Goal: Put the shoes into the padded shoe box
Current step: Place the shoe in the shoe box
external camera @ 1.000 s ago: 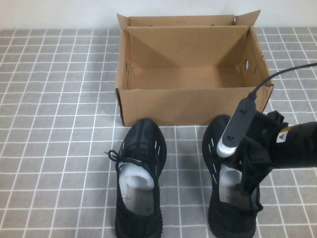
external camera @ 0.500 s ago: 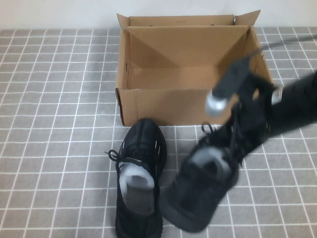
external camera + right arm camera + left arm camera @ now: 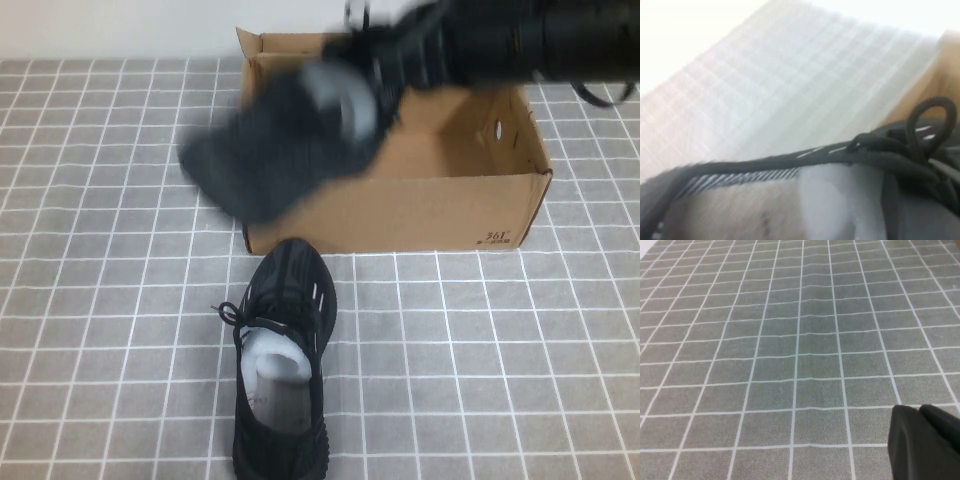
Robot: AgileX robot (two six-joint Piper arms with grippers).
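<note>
Nearest: one black sneaker (image 3: 282, 370) flat on grey tiled counter (image 3: 100, 300), toe toward box, white stuffing showing, just in front of box's front wall. Left end effector (image 3: 927, 440) low over bare tiles, off to side; finger gap not readable, cannot tell. Beyond: brown padded shoe box (image 3: 480, 195) open. Second sneaker (image 3: 285, 135) airborne, blurred, over box's left front corner, clamped by right end effector (image 3: 385, 65) reaching in from right, above box.
</note>
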